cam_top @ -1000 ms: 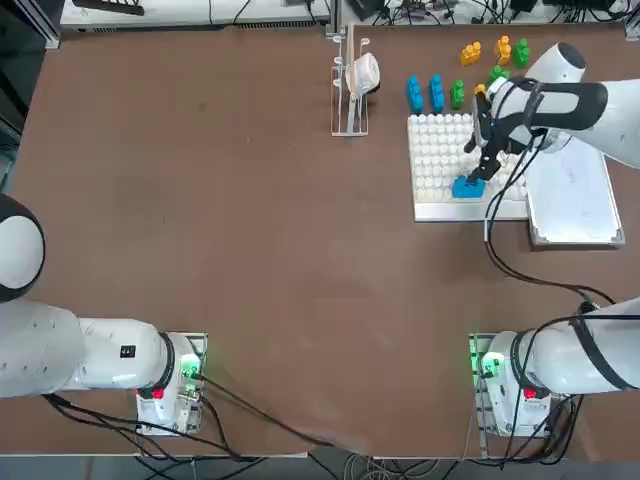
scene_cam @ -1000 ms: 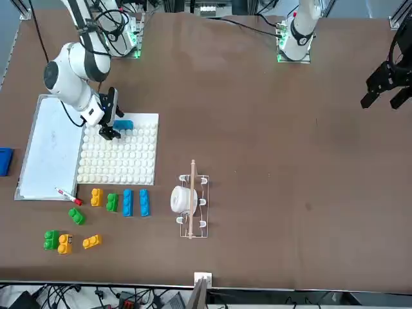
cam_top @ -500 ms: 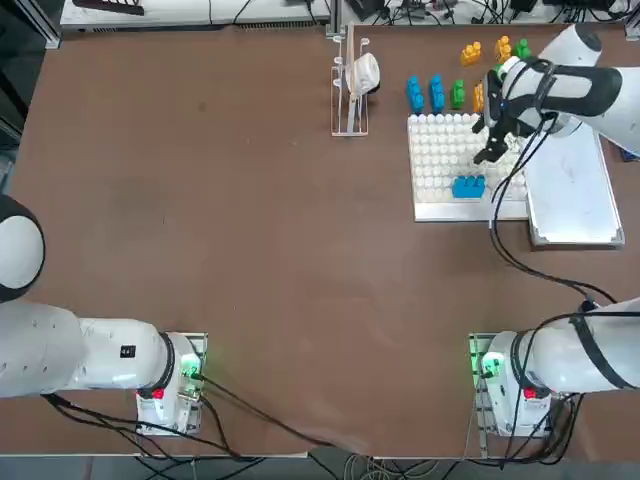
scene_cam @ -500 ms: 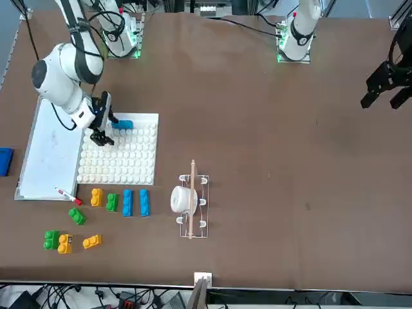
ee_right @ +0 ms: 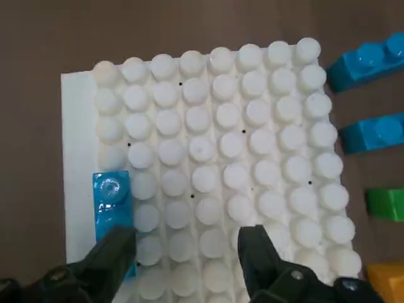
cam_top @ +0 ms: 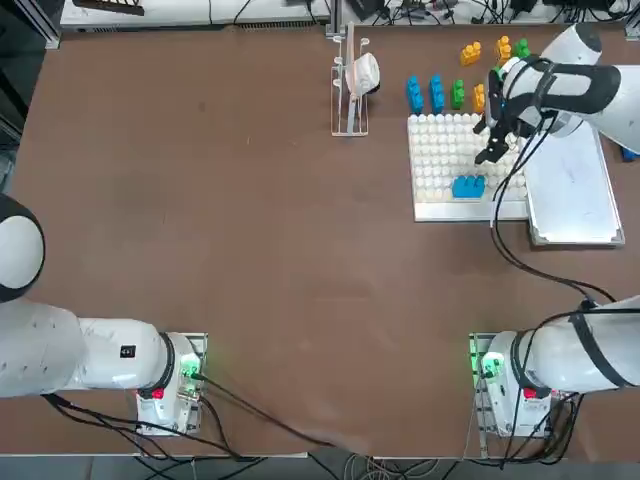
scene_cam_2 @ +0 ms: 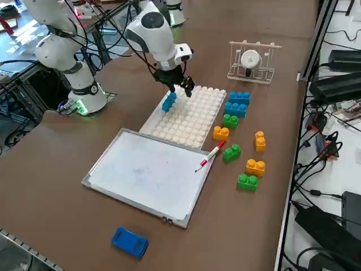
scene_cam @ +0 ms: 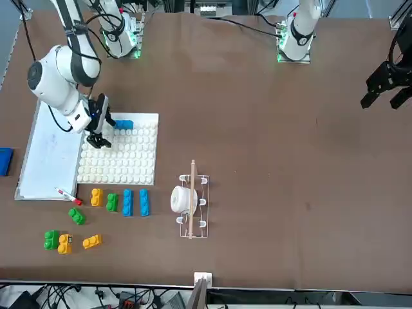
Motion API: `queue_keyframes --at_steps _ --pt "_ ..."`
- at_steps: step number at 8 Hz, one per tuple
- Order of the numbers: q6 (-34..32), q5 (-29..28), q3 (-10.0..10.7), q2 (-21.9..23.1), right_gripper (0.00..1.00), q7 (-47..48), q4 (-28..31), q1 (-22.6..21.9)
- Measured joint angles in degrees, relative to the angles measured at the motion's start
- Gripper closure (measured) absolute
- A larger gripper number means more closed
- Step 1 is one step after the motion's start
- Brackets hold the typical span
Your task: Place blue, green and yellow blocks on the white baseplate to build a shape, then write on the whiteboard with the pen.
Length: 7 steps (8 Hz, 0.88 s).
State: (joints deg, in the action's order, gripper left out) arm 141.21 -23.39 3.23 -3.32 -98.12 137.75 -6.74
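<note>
Brown table (cam_top: pixel 250 200) carries the whole scene. The right arm's tool (ee_right: pixel 189 259) hovers over the white baseplate (cam_top: pixel 440 160), its two dark fingers (ee_right: pixel 110 255) spread apart and gripping nothing. The same tool (scene_cam_2: pixel 179 86) shows in the right side view above the plate's end rows, raised clear of the studs.

One blue block (cam_top: pixel 468 186) is pressed onto the baseplate near the plate's edge closest to the robot. In the wrist view this blue block (ee_right: pixel 112 208) sits just beside one finger, on the outermost stud row.

Beyond the far edge of the baseplate lies a row of loose bricks: two blue blocks (scene_cam: pixel 135 201), then a green block (scene_cam: pixel 112 202) and a yellow block (scene_cam: pixel 96 197). Farther out on the table are another green block (scene_cam: pixel 76 216), a yellow one (scene_cam: pixel 91 241), and a green and yellow pair (scene_cam: pixel 56 241) touching each other.

To the right of the baseplate, touching or nearly touching it, lies the whiteboard (scene_cam_2: pixel 149 175), flat on the table. The pen (scene_cam_2: pixel 210 156), red cap on, rests at the whiteboard's far corner, beside the loose bricks.

A small blue pad (scene_cam_2: pixel 130 241) lies to the right of the whiteboard. A wire rack (cam_top: pixel 350 85) holding a white roll stands to the left of the bricks.
</note>
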Motion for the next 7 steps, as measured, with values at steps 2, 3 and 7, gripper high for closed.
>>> queue_keyframes --at_steps 2,3,7 --pt "0.2 0.0 -0.2 -1.1 0.0 0.0 0.0 -0.1" --pt "0.2 0.0 -0.2 -1.5 0.0 0.0 -0.2 -0.1" --pt "0.8 0.0 -0.3 -2.3 0.0 0.0 -0.3 -0.2"
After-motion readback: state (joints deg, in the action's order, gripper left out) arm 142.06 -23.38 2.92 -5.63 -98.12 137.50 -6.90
